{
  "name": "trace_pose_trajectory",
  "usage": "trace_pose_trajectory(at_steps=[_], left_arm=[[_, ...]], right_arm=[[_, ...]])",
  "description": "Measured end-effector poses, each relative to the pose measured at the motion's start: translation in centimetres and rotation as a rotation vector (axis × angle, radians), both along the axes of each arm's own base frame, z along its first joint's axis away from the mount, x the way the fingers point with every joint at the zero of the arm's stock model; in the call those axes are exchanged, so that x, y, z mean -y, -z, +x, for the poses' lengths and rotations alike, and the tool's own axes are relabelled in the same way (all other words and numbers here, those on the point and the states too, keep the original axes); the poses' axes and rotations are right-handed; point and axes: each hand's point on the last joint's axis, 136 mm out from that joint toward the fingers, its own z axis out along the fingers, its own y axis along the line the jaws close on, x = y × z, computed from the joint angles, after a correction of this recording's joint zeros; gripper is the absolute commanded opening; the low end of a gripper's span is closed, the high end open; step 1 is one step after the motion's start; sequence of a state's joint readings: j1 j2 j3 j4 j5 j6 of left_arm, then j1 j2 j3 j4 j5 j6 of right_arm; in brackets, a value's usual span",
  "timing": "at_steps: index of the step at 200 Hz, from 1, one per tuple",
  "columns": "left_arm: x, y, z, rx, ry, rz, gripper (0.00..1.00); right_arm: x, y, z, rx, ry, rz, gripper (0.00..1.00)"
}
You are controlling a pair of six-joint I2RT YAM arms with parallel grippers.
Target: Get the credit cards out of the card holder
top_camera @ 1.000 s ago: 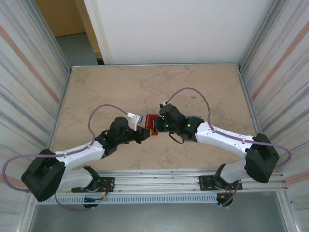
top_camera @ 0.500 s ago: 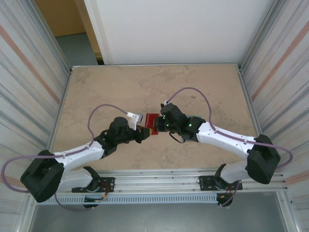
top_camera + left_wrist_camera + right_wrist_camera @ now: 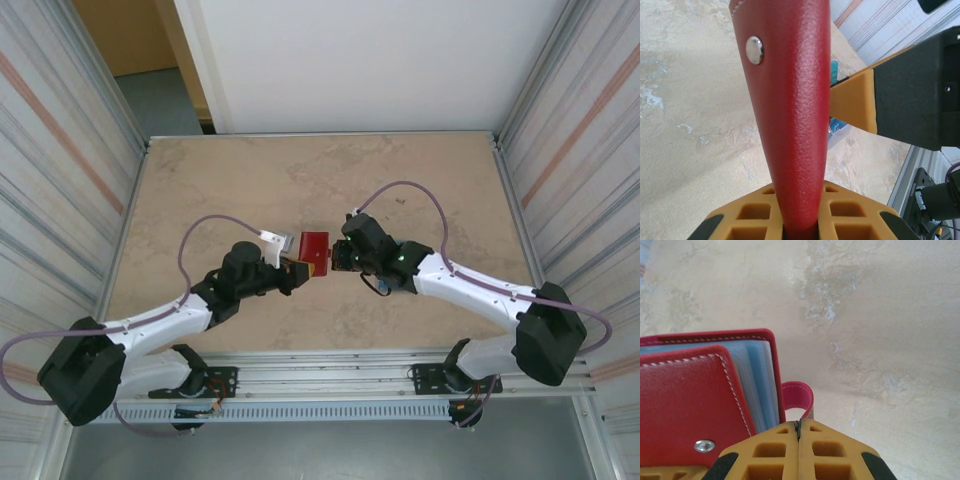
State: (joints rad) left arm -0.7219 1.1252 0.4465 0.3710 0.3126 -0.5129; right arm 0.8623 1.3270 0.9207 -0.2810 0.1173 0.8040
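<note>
Card holder (image 3: 315, 246) held between both claws over mid table (image 3: 250, 180).
Left claw (image 3: 297, 268) clamped on its red edge; right claw (image 3: 799, 427) pinched together on snap tab (image 3: 799, 399). Judged light, soft, prone to flex; best gripped by the cover, leaving pockets (image 3: 757, 380) free.

The top camera looks down from above and behind the arm bases at the frame's bottom, far enough back to take in the whole table (image 3: 250, 180), with the holder (image 3: 315, 246) at centre. Each wrist camera looks out over its own fingers at the bottom edge, hard up against the holder. All three views share the holder and the table around it.
</note>
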Motion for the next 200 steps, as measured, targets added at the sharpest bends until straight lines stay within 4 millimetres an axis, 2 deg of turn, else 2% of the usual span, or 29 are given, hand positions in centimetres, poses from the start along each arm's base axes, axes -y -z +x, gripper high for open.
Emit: trace_pose_trajectory(at_steps=[60,92,137,174,200], left_arm=[[-0.2,-0.9,-0.3,0.024,0.016,-0.012,0.00],[-0.5,-1.5,-0.5,0.022,0.038,-0.032,0.00],[-0.5,-3.6,-0.9,0.036,0.132,-0.126,0.00],[0.4,-5.6,-2.9,0.049,0.264,-0.180,0.00],[0.5,-7.2,-3.8,0.085,0.315,-0.210,0.00]], right_arm=[[2.6,-1.0,0.3,0.040,0.044,0.017,0.22],[3.3,-1.5,0.7,0.063,0.027,0.060,0.30],[3.1,-1.3,1.1,0.058,-0.032,0.140,0.42],[2.4,-1.6,1.0,0.057,-0.098,0.212,0.49],[1.7,-2.7,0.7,0.086,-0.158,0.260,0.49]])
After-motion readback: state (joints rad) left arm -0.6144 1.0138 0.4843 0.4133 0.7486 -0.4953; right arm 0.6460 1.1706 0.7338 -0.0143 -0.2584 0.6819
